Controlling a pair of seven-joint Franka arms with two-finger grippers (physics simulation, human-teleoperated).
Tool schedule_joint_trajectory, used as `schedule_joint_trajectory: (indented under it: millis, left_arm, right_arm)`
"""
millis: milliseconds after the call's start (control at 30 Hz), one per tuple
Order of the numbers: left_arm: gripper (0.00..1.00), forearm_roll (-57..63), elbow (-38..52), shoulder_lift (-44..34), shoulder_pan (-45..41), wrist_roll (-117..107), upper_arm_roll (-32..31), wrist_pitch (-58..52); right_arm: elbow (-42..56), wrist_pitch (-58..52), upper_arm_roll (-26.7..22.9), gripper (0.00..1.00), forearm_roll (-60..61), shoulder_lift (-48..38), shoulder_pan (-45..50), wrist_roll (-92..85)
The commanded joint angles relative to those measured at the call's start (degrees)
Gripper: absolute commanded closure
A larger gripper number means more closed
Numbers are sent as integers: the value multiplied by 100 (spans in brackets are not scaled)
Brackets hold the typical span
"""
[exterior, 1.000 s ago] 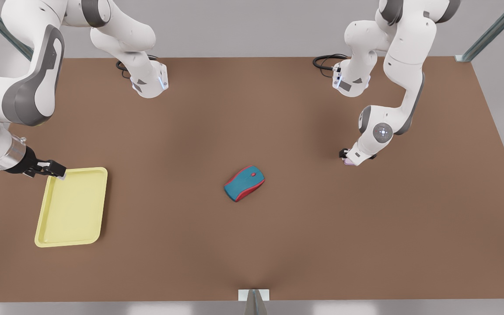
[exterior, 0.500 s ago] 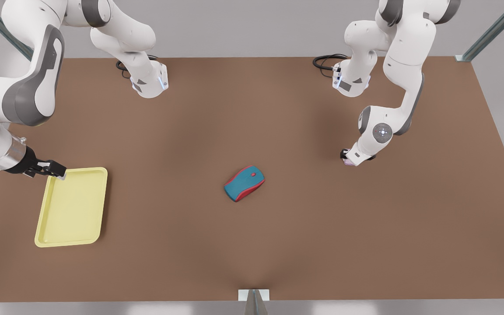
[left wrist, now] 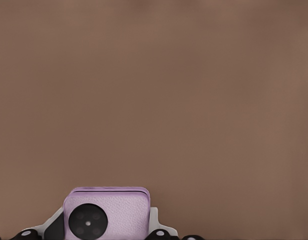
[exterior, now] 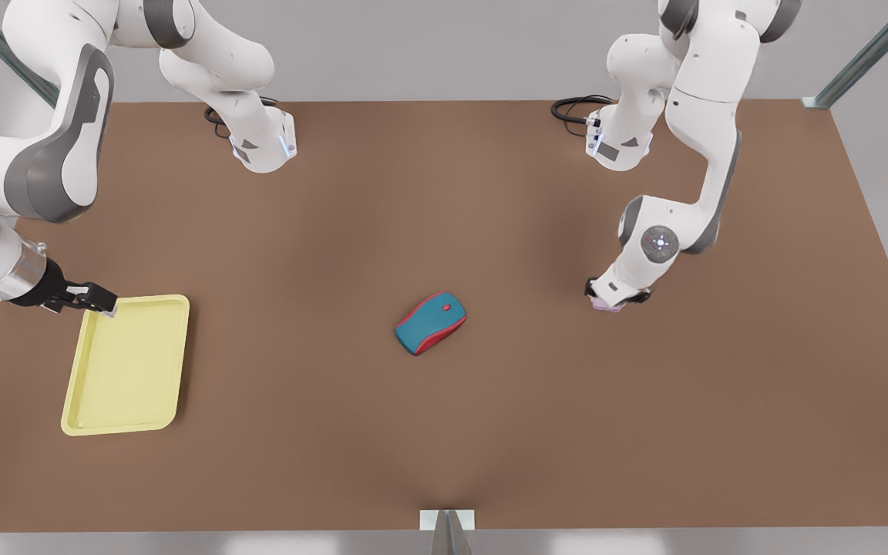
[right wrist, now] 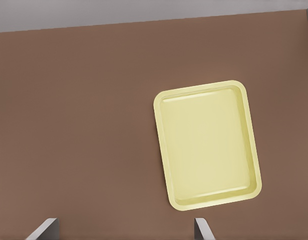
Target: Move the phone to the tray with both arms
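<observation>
The pale pink phone (exterior: 606, 306) sits under the wrist of the arm on the front view's right, with my left gripper (exterior: 608, 297) shut on it. In the left wrist view the phone (left wrist: 106, 215) fills the space between the fingers (left wrist: 53, 227), its black round lens facing the camera and bare table beyond. The pale yellow tray (exterior: 126, 362) lies near the table's edge on the front view's left. My right gripper (exterior: 97, 299) waits open at the tray's far corner. The right wrist view looks down at the tray (right wrist: 208, 145) past its spread fingertips (right wrist: 44, 227).
A teal-and-red computer mouse (exterior: 430, 322) lies mid-table, between the phone and the tray. Both arm bases (exterior: 263, 146) (exterior: 617, 146) stand at the far edge with black cables. A small bracket (exterior: 447, 520) marks the near edge.
My left gripper has carried the phone a short way toward the front view's left and the near edge. The right arm and tray have not moved.
</observation>
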Motion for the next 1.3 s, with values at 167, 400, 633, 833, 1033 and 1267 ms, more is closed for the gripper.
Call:
schedule_joint_trajectory:
  millis: [167,400,633,833,1033,1267]
  left_arm:
    - [22,-15,2621,993,-1127,-1611,-21,-3208]
    - [22,-393,5838,2496,-2252,-3632,-294,-4307]
    - [22,-384,7438,3578,-2718,-4362,-663,-3718]
    - [22,-384,7596,4096,-3175,-4994,-654,-1732]
    - [22,-384,8387,4940,-3315,-5838,-646,-247]
    - [21,-340,8598,5529,-3526,-5926,-619,448]
  right_arm:
    - [3,-2,5,0,4,-7,9,7]
    - [3,-2,5,0,4,-7,9,-2]
    - [3,-2,5,0,4,-7,9,-2]
    - [64,42,5,0,4,37,1,7]
    - [56,24,5,0,4,28,18,7]
    - [56,33,5,0,4,37,9,-2]
